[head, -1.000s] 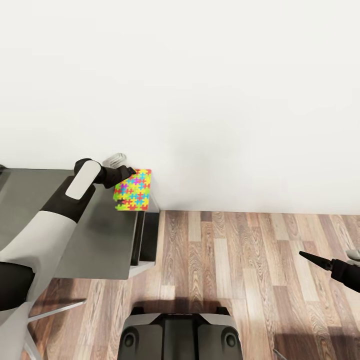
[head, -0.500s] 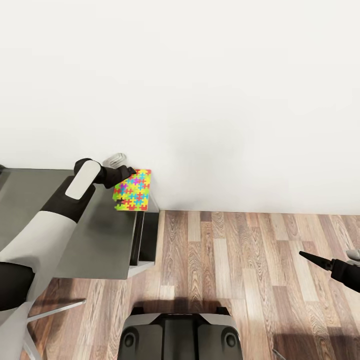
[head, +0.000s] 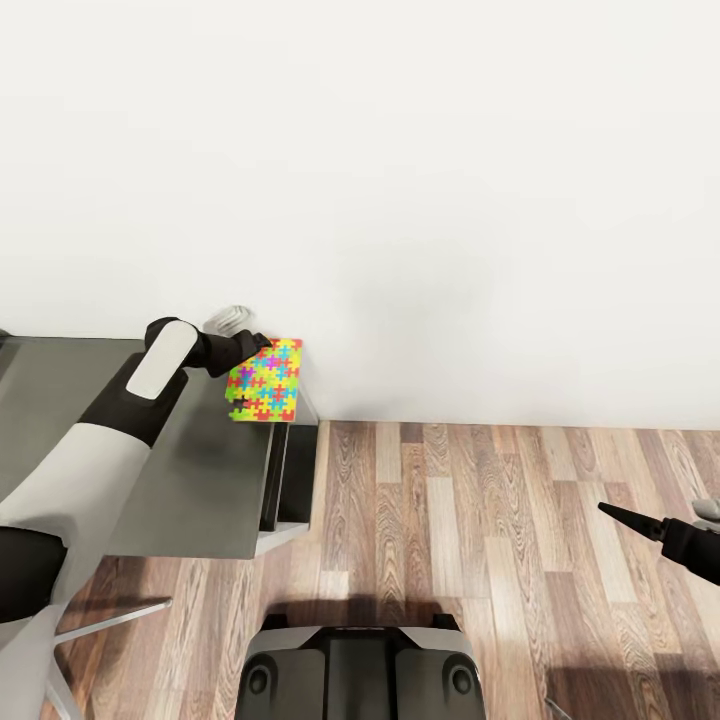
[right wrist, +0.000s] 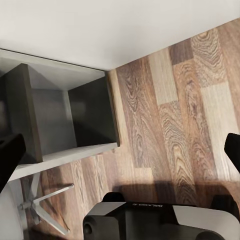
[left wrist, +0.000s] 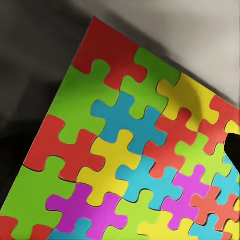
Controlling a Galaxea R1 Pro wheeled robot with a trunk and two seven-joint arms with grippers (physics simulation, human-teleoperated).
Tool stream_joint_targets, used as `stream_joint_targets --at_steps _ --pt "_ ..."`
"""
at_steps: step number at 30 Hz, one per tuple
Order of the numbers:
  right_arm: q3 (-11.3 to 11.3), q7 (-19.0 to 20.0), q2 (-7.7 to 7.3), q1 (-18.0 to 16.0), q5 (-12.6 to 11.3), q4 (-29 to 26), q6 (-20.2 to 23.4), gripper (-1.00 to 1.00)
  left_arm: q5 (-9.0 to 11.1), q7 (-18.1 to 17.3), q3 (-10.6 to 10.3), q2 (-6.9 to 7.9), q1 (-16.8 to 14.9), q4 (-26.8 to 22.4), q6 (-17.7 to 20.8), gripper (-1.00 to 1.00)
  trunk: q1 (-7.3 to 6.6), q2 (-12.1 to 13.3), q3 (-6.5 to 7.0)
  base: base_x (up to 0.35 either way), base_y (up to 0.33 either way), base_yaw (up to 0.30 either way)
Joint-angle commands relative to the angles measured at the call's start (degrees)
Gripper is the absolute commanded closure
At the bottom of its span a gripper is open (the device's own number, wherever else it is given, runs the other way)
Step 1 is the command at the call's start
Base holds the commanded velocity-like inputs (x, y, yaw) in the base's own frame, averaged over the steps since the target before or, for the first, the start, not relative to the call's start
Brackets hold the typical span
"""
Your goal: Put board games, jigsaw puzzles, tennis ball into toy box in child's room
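Puzzle box, flat and covered in bright red, green, yellow, blue and purple pieces (head: 266, 380), lies at the far right corner of the grey tabletop (head: 190, 480), close to the white wall (head: 400, 180). From our head we see our left arm reach over the tabletop, and our black left fingers (head: 252, 347) are right at the top left edge of that box. We cannot tell if they are wide, narrow, or holding it. Up close from the left wrist, the box (left wrist: 130, 160) looks tilted across the picture. Our right fingers (head: 625, 518) hang over the brown wood-plank floor (head: 460, 510), well apart from the tabletop. From the right wrist they look spread wide, holding nothing.
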Motion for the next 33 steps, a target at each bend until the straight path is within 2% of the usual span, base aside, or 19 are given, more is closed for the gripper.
stream_joint_targets --at_steps 1,5,7,8,11,12,16,17,21,22,25,26,29,32,33 --pt "-0.05 0.30 0.03 -0.02 0.19 -0.01 0.28 -1.00 0.38 0.71 -0.08 0.23 0.07 2.47 0.13 -1.00 0.05 -0.07 -0.08 0.000 0.000 0.000" --pt "0.01 0.30 0.13 -0.03 0.19 -0.01 0.28 -1.00 0.36 0.88 0.37 1.00 0.59 1.31 0.19 -1.00 0.05 -0.07 -0.08 0.000 0.000 0.000" --pt "0.04 0.30 0.17 -0.04 0.16 -0.01 0.28 -1.00 0.40 0.96 1.01 2.11 1.00 0.20 0.27 -1.00 0.05 -0.07 -0.08 0.000 0.000 0.000" --pt "0.04 0.30 0.17 -0.04 0.16 -0.01 0.28 -1.00 0.40 0.96 1.01 2.11 1.00 0.20 0.27 -1.00 0.05 -0.07 -0.08 0.000 0.000 0.000" --pt "0.06 0.30 0.22 -0.04 0.14 -0.01 0.28 -1.00 0.76 1.02 2.46 4.20 1.51 -1.74 0.57 -1.00 0.05 -0.07 -0.08 0.000 0.000 0.000" --pt "0.06 0.30 0.22 -0.04 0.14 -0.01 0.28 -1.00 0.76 1.02 2.46 4.20 1.51 -1.74 0.57 -1.00 0.05 -0.07 -0.08 0.000 0.000 0.000" --pt "0.16 0.30 0.41 0.01 0.12 -0.01 0.21 -1.00 1.59 1.07 5.36 7.52 2.41 -4.18 0.95 -1.00 0.05 -0.07 -0.08 0.000 0.000 0.000" --pt "0.16 0.30 0.41 0.01 0.12 -0.01 0.21 -1.00 1.59 1.07 5.36 7.52 2.41 -4.18 0.95 -1.00 0.05 -0.07 -0.08 0.000 0.000 0.000" --pt "1.00 0.21 0.50 0.00 0.12 0.06 -0.09 -1.00 4.34 1.20 7.96 10.18 3.41 -8.06 1.17 -1.00 0.05 -0.07 -0.08 0.000 0.000 0.000" --pt "1.00 0.21 0.50 0.00 0.12 0.06 -0.09 -1.00 4.34 1.20 7.96 10.18 3.41 -8.06 1.17 -1.00 0.05 -0.07 -0.08 0.000 0.000 0.000" --pt "1.55 0.10 0.50 -0.25 0.12 0.17 -0.25 -1.00 7.13 2.06 9.01 11.51 4.29 -12.45 1.25 -1.00 0.05 -0.07 -0.08 0.000 0.000 0.000" --pt "1.55 0.10 0.50 -0.25 0.12 0.17 -0.25 -1.00 7.13 2.06 9.01 11.51 4.29 -12.45 1.25 -1.00 0.05 -0.07 -0.08 0.000 0.000 0.000" --pt "2.62 -0.02 0.57 -1.71 0.11 0.51 -0.30 -1.00 9.78 3.91 9.38 12.01 4.82 -17.97 1.29 -1.00 0.05 -0.07 -0.08 0.000 0.000 0.000" --pt "3.27 -0.08 0.59 -2.59 0.11 0.90 -0.24 -1.00 10.57 4.65 9.41 11.99 4.97 -20.04 1.30 -1.00 0.05 -0.07 -0.08 0.000 0.000 0.000" --pt "4.08 -0.11 0.61 -3.61 0.11 1.52 -0.17 -1.00 11.31 5.43 9.39 11.85 5.11 -22.33 1.30 -1.00 0.05 -0.07 -0.08 0.000 0.000 0.000"
